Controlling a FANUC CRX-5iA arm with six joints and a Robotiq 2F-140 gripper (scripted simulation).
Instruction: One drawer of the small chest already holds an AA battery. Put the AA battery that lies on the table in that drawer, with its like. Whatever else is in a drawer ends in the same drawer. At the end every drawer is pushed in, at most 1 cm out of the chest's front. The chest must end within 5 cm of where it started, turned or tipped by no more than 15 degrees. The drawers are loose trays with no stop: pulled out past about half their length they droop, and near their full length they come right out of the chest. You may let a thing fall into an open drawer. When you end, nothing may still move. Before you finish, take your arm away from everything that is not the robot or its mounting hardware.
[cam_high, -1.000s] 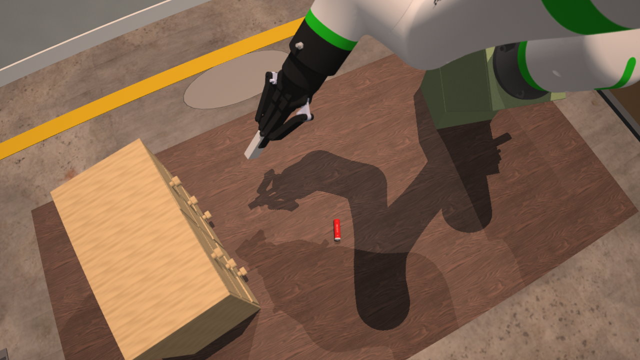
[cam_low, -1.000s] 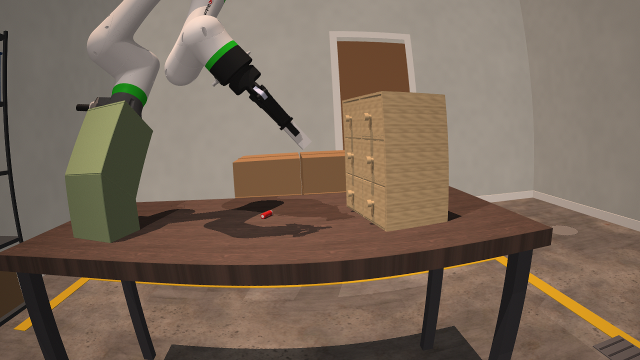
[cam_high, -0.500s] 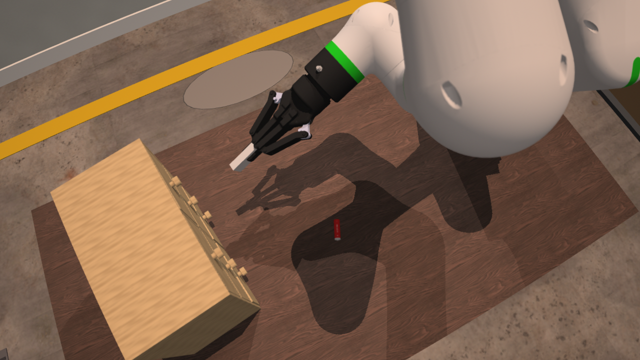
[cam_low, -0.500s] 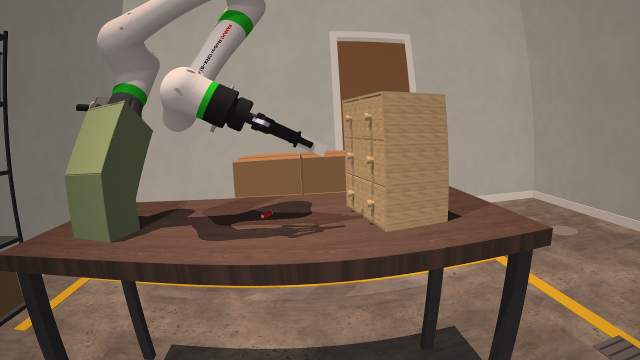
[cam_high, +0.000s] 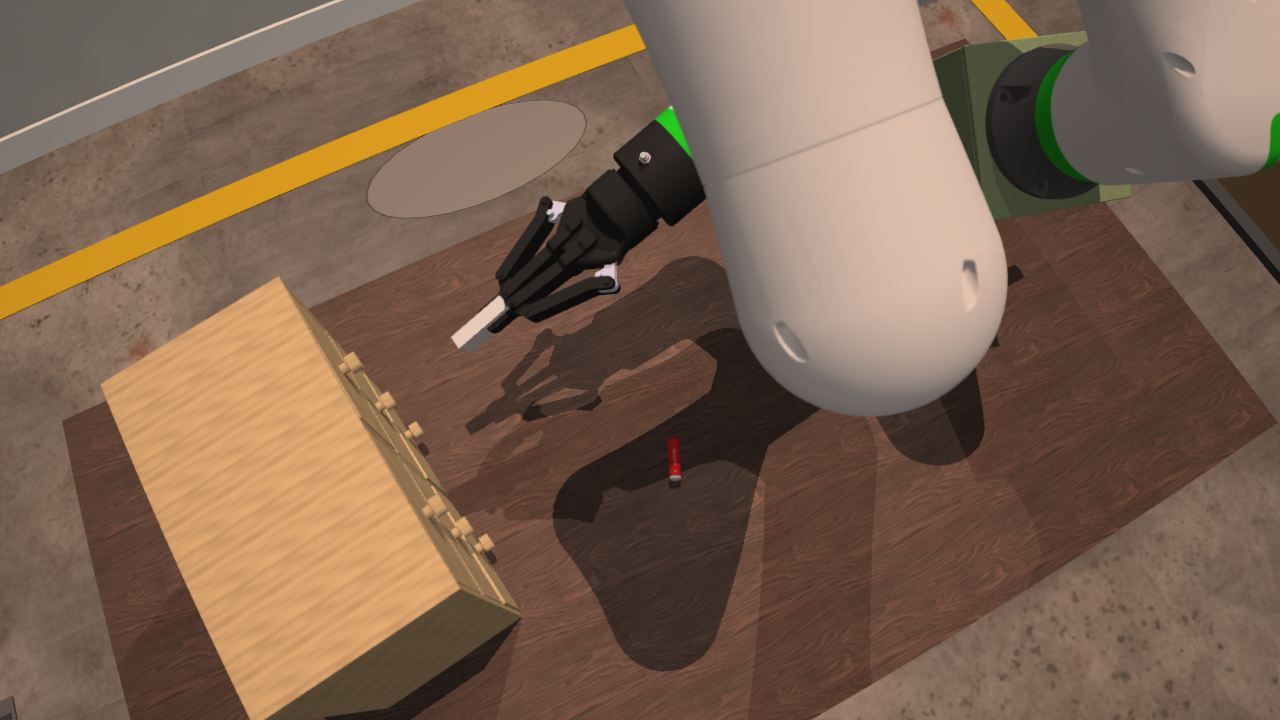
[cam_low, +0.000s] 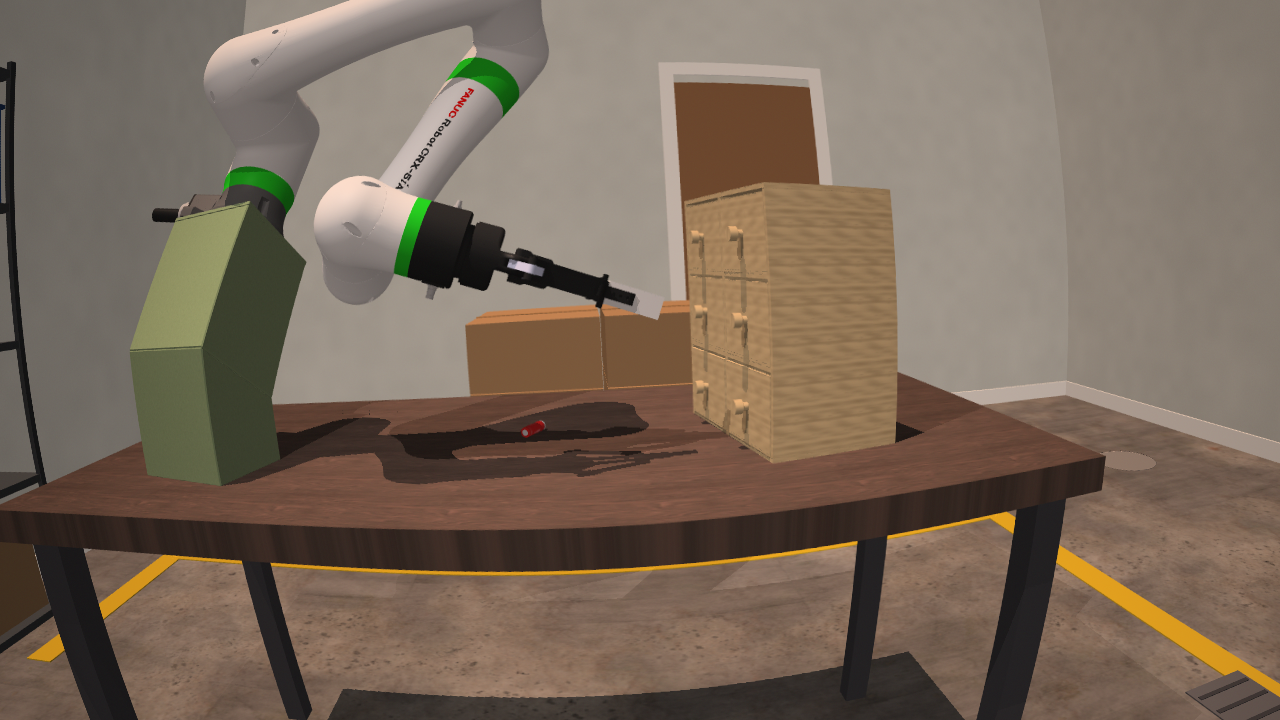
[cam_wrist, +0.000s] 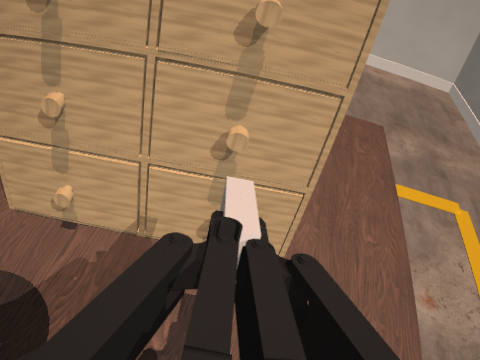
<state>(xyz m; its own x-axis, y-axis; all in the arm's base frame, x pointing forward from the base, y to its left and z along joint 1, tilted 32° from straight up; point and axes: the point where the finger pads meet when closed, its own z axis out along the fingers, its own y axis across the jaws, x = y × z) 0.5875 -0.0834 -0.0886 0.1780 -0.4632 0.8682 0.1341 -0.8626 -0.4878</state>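
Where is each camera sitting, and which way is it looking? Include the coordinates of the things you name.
Top: high above the table (cam_high: 1074, 358) (cam_low: 581, 501), looking down at an angle on the chest (cam_high: 259, 483) (cam_low: 832, 322) (cam_wrist: 100, 75); big white arm parts and the gripper (cam_high: 458, 343) (cam_low: 658, 308) (cam_wrist: 235, 199) show.
Exterior: beside the table, looking across it; the arm, its green stand (cam_high: 966, 134) (cam_low: 210, 376) and the gripper show.
Wrist: on the arm by the gripper, looking past its black fingers at the drawer fronts.
Top and exterior share the red battery (cam_high: 674, 459) (cam_low: 533, 428).
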